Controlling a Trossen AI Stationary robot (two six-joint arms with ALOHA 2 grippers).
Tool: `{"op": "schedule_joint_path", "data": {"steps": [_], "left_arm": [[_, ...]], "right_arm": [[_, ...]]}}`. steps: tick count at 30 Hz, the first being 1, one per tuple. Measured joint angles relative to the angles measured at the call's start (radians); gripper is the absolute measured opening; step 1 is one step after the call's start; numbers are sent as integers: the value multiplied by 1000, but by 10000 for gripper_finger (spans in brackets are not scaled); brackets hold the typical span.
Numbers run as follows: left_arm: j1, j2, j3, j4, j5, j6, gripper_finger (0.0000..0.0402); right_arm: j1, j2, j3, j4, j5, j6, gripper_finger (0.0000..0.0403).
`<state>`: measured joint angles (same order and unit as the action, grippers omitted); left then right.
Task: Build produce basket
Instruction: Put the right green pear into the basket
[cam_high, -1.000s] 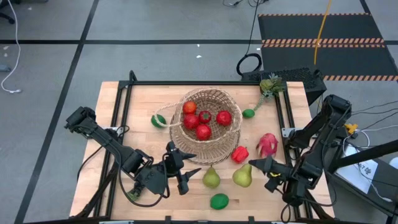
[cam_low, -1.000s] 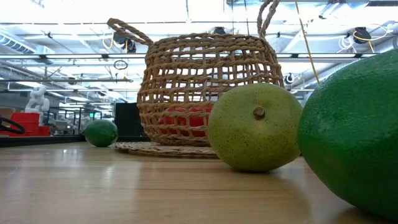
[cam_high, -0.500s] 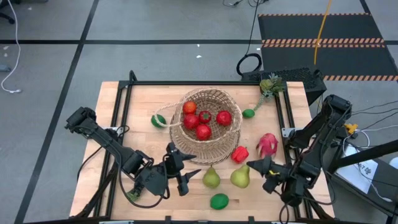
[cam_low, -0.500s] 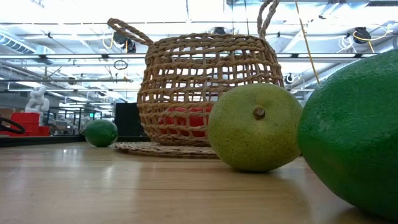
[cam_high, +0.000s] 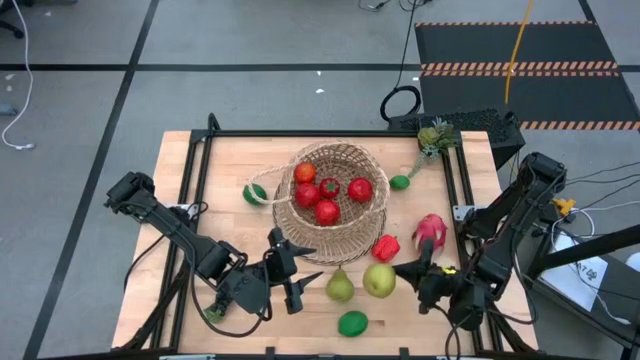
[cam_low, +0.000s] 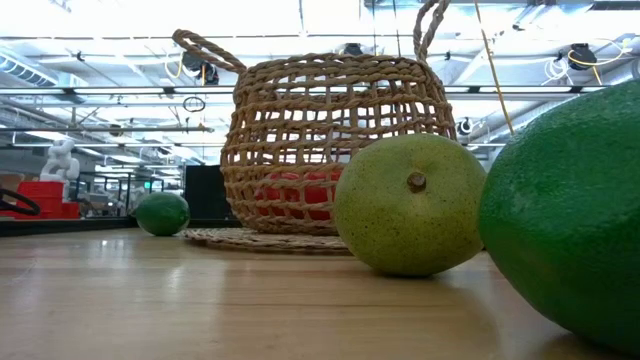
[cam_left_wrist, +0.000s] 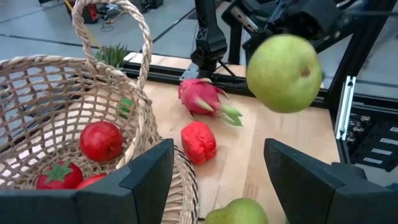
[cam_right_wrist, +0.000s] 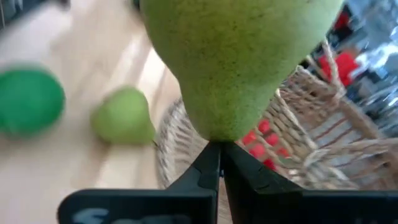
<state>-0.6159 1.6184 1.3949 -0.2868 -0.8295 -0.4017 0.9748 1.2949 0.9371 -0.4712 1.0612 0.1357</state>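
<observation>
1. You see a grey floor around the table, divided by dark tape lines into large squares.
2. You see a black mat at the far right, edged with orange-and-black hazard stripes.
3. You see a yellow cable crossing that mat, a black cable coiled in a loop just beside it, and a white cable on the floor at the far left.
4. In the low view you look into a hall with long bright ceiling lights and overhead beams.
5. You see a red object and a pale shape far off at the left of that hall.
</observation>
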Motion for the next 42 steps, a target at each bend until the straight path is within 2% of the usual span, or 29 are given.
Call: {"op": "schedule_joint_path", "data": {"steps": [8, 17, 24, 30, 36, 42], "left_arm": [[0, 0, 0, 0, 0, 120, 250], [0, -1, 0, 0, 0, 267, 250], [0, -1, 0, -1, 0, 331, 250], [0, -3, 0, -48, -14, 354, 250], [0, -59, 0, -167, -46, 269, 250], [-13, -119, 0, -374, -54, 97, 250]], "right_arm": [[-34, 0, 0, 199, -20, 199, 4], [-69, 0, 0, 295, -20, 459, 4], [-105, 56, 0, 408, -18, 635, 4], [-134, 138, 0, 572, -18, 610, 4], [-201, 157, 2, 699, -25, 554, 4], [-340, 141, 104, 672, -177, 418, 4]]}}
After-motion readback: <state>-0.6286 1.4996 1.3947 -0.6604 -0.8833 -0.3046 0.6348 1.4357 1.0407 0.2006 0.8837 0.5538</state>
